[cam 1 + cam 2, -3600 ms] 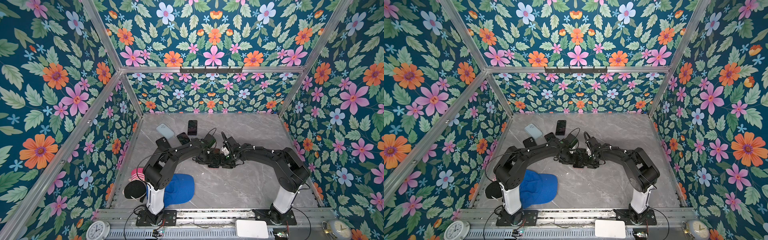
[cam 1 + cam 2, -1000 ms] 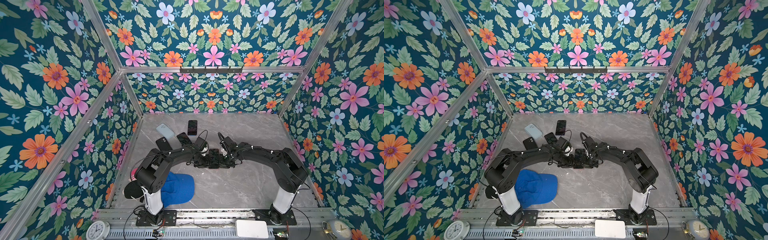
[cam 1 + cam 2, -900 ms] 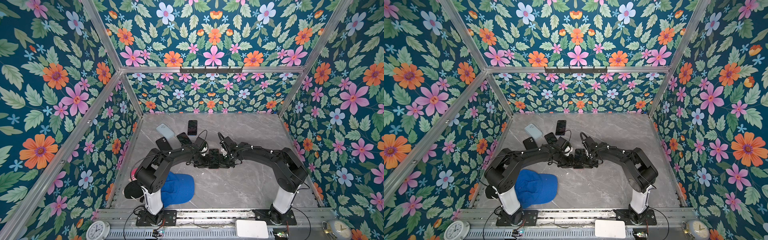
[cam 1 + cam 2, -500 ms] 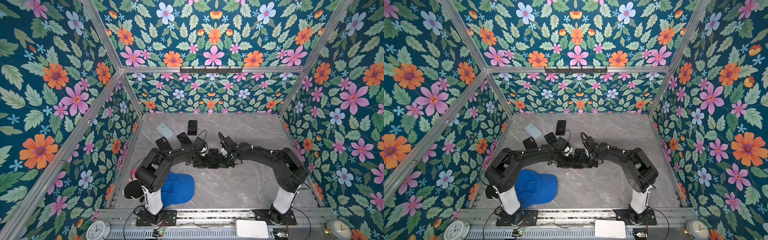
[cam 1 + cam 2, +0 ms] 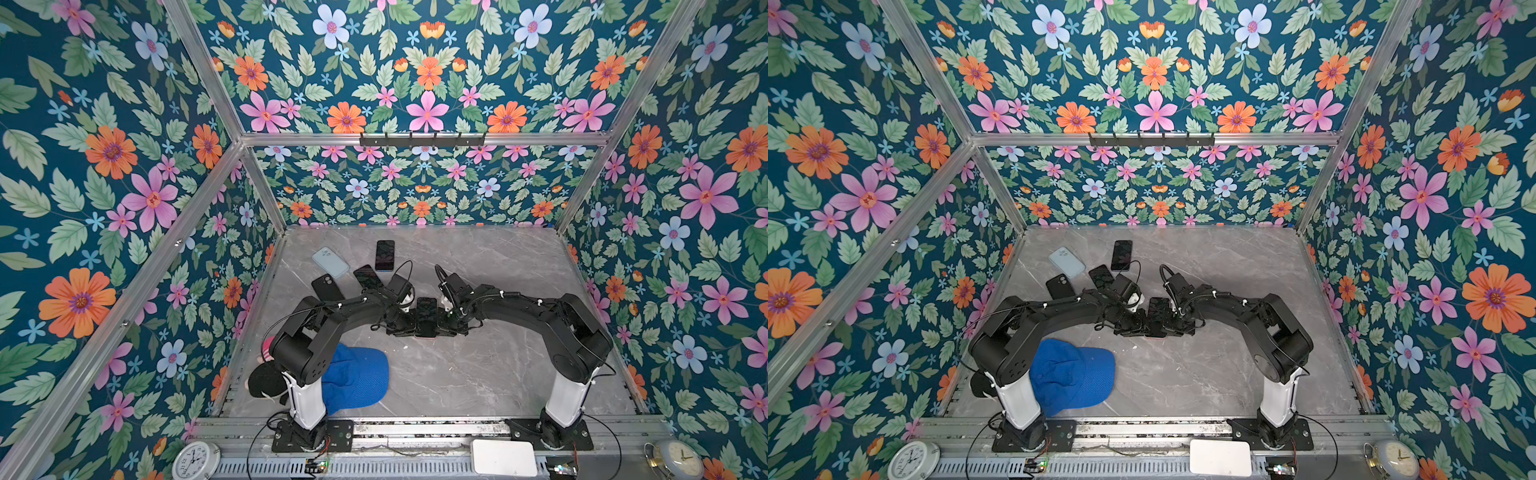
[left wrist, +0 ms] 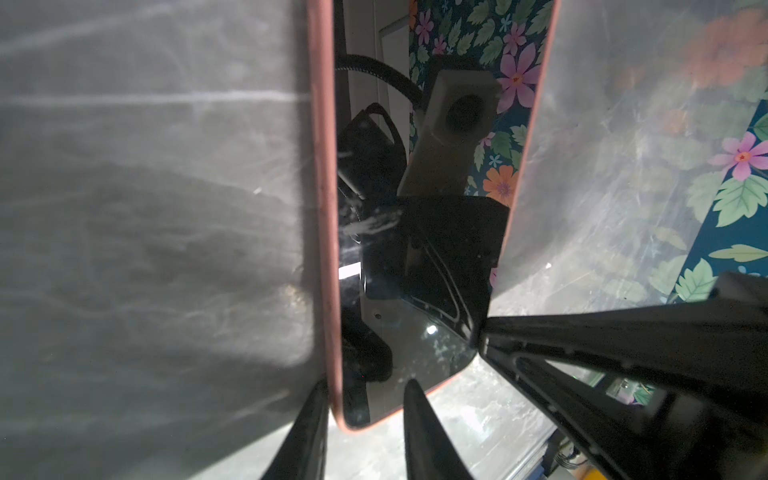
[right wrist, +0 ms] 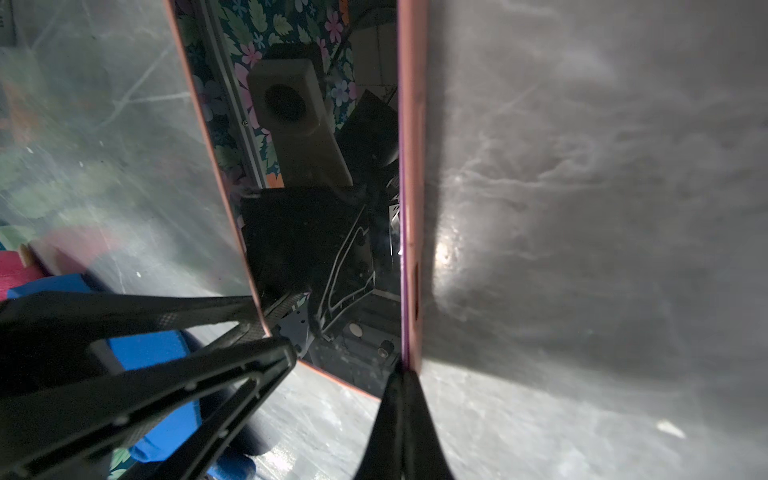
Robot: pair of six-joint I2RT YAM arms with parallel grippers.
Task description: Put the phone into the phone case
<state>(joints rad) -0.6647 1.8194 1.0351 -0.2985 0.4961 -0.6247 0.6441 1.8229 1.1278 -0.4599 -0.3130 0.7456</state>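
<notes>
The phone lay flat near the middle of the grey marbled table, between the tips of the two arms, with its long sides running near to far. Its screen was dark and glossy. It mirrored the floral walls and carried whitish smears and specks of dust.

A salmon-pink phone case framed it. The rim ran along both long sides and curved round the near corner, and in both top views a thin pink sliver showed at the near end. Whether the phone sat fully home in it could not be told.

The left gripper had its fingers apart, straddling the near left corner of the case, one outside the rim and one over the glass. Whether they truly pinched it could not be told. The right gripper was clenched on nothing, its joined tips touching the case's right rim.
</notes>
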